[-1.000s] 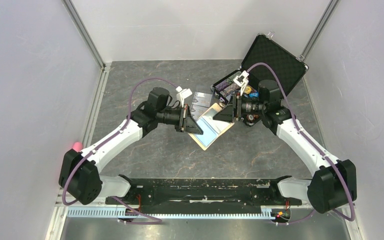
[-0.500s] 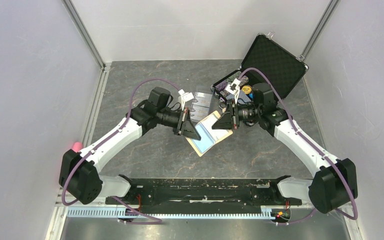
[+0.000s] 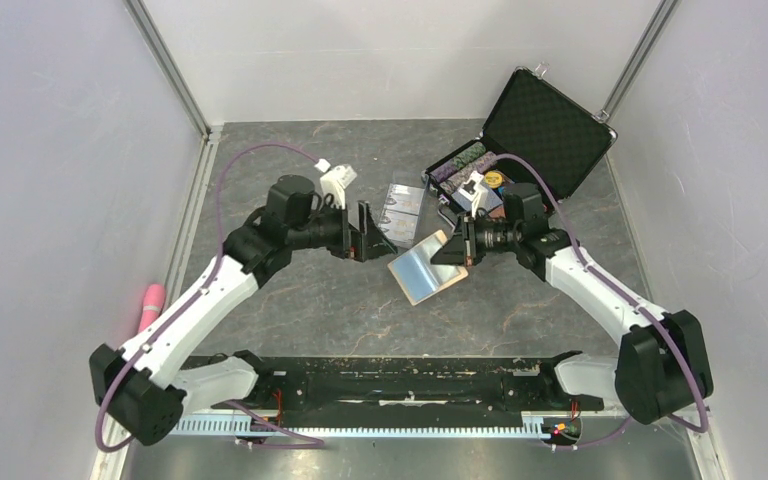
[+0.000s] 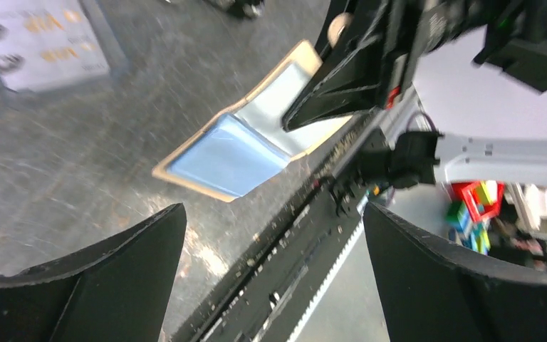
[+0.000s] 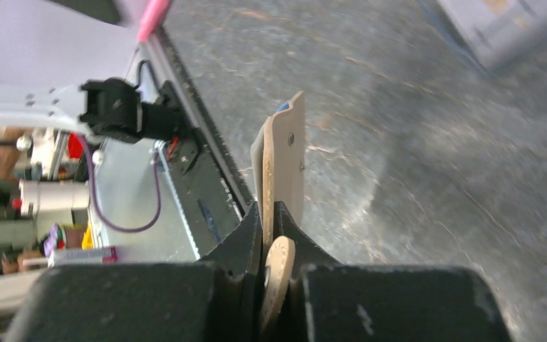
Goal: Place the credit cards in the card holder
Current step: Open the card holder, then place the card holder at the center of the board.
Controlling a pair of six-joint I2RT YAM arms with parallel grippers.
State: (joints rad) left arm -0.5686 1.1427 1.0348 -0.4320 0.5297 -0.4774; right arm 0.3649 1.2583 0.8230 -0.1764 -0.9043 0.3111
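The card holder [image 3: 422, 272], mid-table [image 3: 310, 300], is pinched tight at one edge by the right hand [image 3: 447, 252] and held open (blue side up) for filling. The left hand [image 3: 368, 232] is spread wide, empty, near the credit cards [image 3: 403, 200].

Dark marbled table [image 3: 330, 305], pale grey walls [image 3: 50, 150] around

Top view overhead; wrist views low, close (facing each other); all share card holder [image 3: 422, 272].
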